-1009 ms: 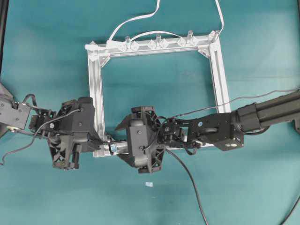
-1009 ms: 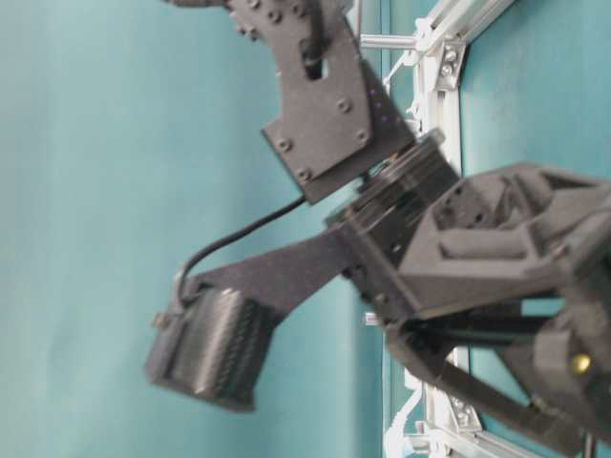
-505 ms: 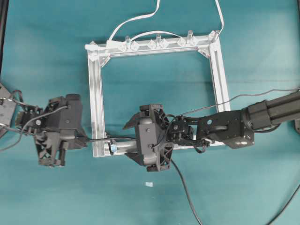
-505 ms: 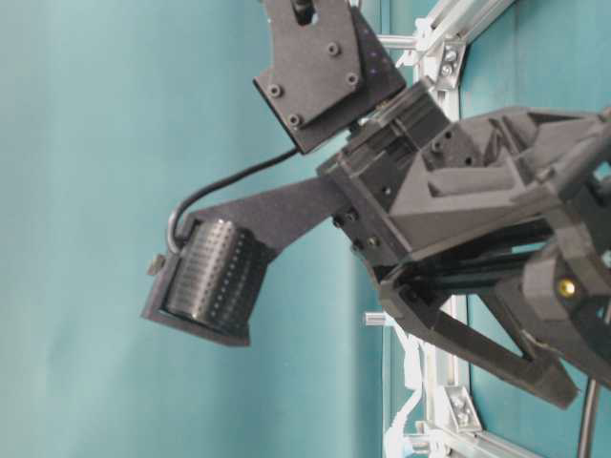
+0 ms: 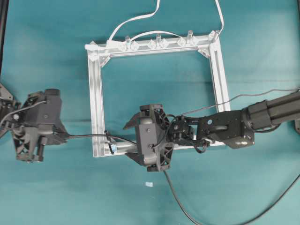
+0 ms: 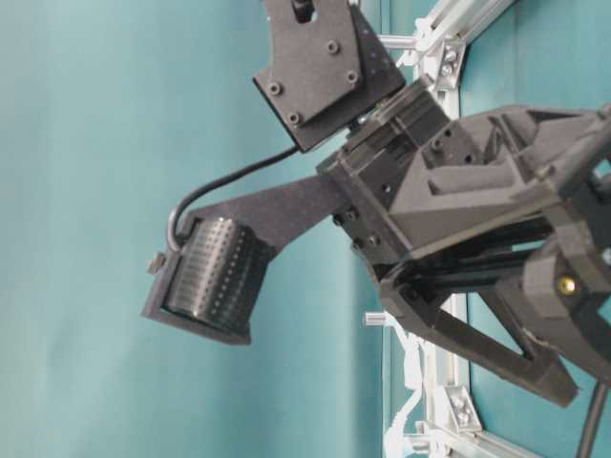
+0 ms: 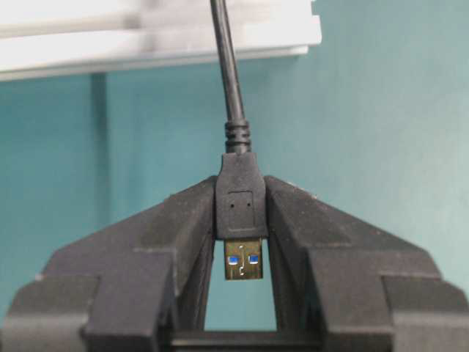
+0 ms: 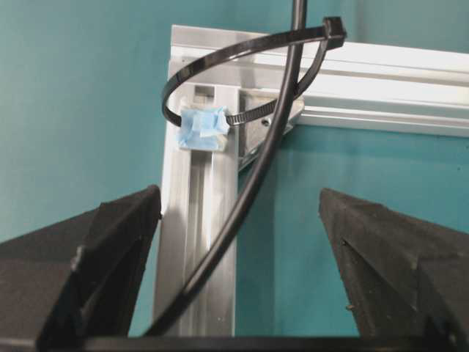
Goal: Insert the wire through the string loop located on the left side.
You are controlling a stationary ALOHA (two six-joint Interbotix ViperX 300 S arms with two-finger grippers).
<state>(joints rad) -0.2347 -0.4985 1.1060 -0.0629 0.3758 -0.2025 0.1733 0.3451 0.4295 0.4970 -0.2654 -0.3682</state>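
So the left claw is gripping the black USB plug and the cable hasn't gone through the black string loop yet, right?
Not quite. The left claw does grip the black USB plug, but the right wrist view shows the black cable already passing through the black string loop on the aluminium frame.

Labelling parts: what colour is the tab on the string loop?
Pale blue tab, clearest in the right wrist view.

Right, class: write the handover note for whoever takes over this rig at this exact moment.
Left gripper: shut on the wire's plug, out to the left of the frame.
Right gripper: open, hovering by the frame's lower-left corner, holding nothing.
The wire runs from the left gripper through the string loop with its blue tab.
Done: threading.
Left: probably pull slack through, then release.
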